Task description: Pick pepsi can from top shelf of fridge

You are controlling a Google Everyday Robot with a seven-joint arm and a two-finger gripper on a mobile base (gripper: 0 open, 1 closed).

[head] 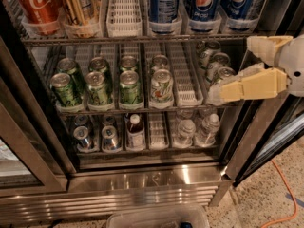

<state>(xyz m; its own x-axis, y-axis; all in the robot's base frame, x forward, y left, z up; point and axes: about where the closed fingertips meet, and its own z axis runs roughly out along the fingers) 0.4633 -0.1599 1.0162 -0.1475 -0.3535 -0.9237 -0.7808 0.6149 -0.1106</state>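
Gripper (pixel 231 70) at the frame's right edge, fingers spread and holding nothing.
It hangs before the middle rack. The pepsi can (pixel 204 3) stands above it on the top shelf (pixel 142 39) of the fridge (pixel 142 184) — upper right of frame.

The pepsi can (pixel 205 4) on the top shelf (pixel 142 39) is cut off by the upper edge. The tool (pixel 230 69), spread open at the right before the middle rack (pixel 142 109), is cropped at the wrist; a silvery can (pixel 223 74) is partly hidden behind its lower finger (pixel 251 85).
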